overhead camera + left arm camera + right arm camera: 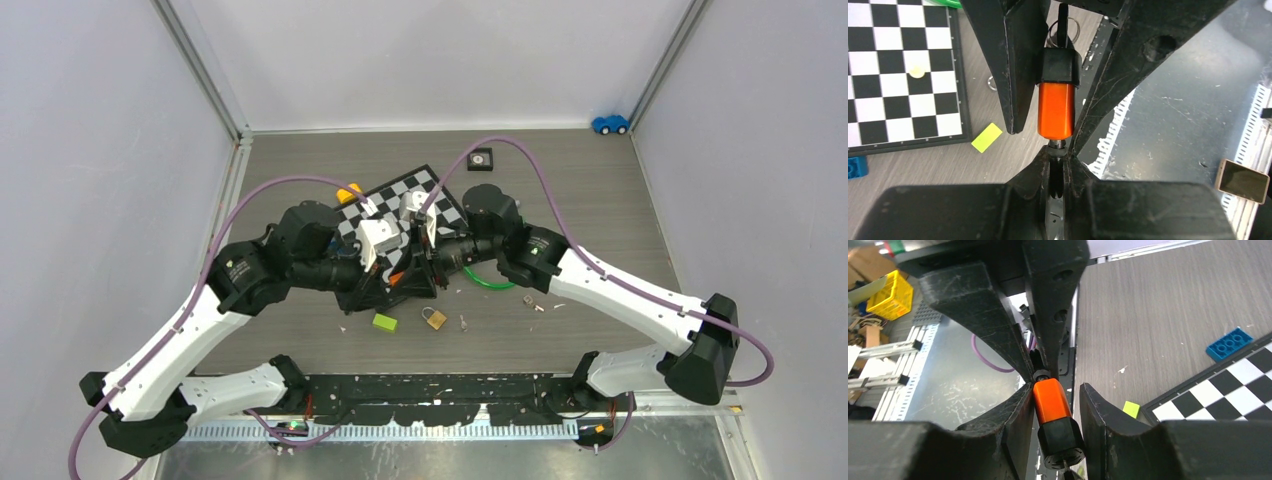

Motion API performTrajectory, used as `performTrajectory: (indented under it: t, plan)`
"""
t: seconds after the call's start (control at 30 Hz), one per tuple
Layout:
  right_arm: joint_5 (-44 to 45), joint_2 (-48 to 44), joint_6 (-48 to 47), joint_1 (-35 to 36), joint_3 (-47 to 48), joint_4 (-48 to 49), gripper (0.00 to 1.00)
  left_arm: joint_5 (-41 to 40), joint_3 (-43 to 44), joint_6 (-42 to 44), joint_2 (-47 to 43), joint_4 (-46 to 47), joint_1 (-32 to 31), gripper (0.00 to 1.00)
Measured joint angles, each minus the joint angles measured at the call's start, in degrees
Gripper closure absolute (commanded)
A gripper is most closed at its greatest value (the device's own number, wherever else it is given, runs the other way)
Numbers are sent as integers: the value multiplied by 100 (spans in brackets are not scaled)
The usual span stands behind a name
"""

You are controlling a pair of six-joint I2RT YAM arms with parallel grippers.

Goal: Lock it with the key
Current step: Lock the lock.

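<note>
Firmly pinches metal tip of orange lock (1055, 112) in pressed-together left claw (1056, 159), clasps its black end in right claw (1054, 390).

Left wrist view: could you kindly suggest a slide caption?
Left fingers grip the orange lock by its end; right fingers flank its black cap.

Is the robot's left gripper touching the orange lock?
Touching. The left wrist view shows the left gripper pinched shut on the metal stub sticking out of the orange lock, with no gap.
</note>
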Motion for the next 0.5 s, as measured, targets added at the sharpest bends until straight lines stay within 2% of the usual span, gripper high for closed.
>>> performTrajectory:
  t: [0.3, 0.5]
  plan:
    - [-957, 66, -48, 59, 0, 101, 100, 584, -11, -15, -9, -157, -59, 100]
    - [-699, -192, -238, 219, -83, 111, 99, 704, -42, 9, -103, -79, -129, 100]
